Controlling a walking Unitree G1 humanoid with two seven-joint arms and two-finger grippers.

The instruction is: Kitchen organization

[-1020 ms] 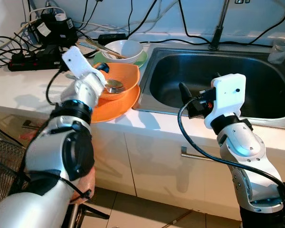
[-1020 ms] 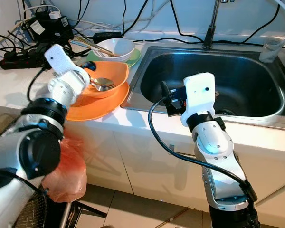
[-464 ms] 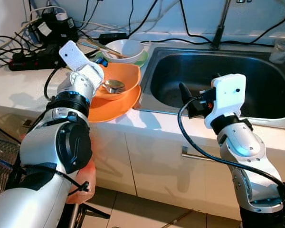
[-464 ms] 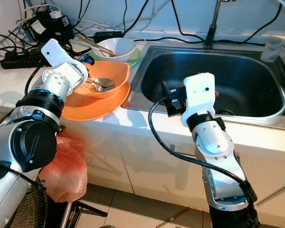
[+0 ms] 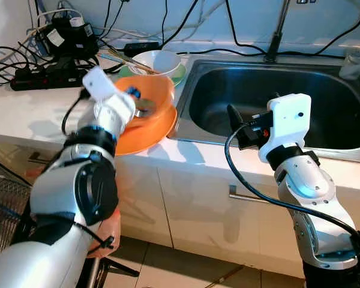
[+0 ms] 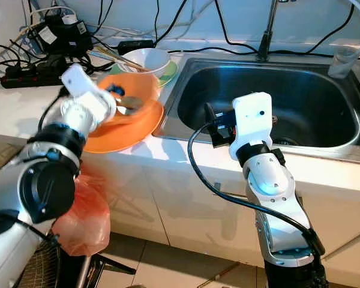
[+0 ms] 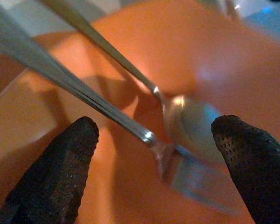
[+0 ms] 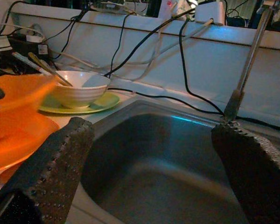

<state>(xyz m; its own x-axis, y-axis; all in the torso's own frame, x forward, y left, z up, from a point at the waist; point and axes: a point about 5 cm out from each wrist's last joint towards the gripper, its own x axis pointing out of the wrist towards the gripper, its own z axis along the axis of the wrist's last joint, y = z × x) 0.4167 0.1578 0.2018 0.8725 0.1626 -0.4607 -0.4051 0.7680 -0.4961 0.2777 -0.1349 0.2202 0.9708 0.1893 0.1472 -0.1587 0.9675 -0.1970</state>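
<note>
1. Fingers of the left gripper (image 7: pixel 154 154) stand spread wide inside the orange bowl (image 5: pixel 149 95), one black pad on each side of the spoon (image 7: pixel 186 126) and the fork (image 7: pixel 177 175) lying on the bowl's floor; nothing is grasped.

2. Change over the last second: the left wrist has stayed over the bowl and ended slightly lower. The bowl now sits tilted, and both it and the wrist are motion-blurred in the head views, so contact with the bowl is likely. Judgement: the pick of the cutlery is still in its approach stage, not completed.

3. Bowl position: on the orange plate (image 5: pixel 145 133), at the counter's front edge just left of the sink (image 5: pixel 270 99). Behind it, a white bowl (image 5: pixel 158 62) with chopsticks rests on a green plate (image 6: pixel 169 72) near the back edge.

4. Right gripper (image 8: pixel 151 154) hovers over the sink's front left corner, fingers released and well apart, empty. It has not moved during the last second.

5. Risk: a sliding bowl may shift the cutlery out from between the pads before closure.
</note>
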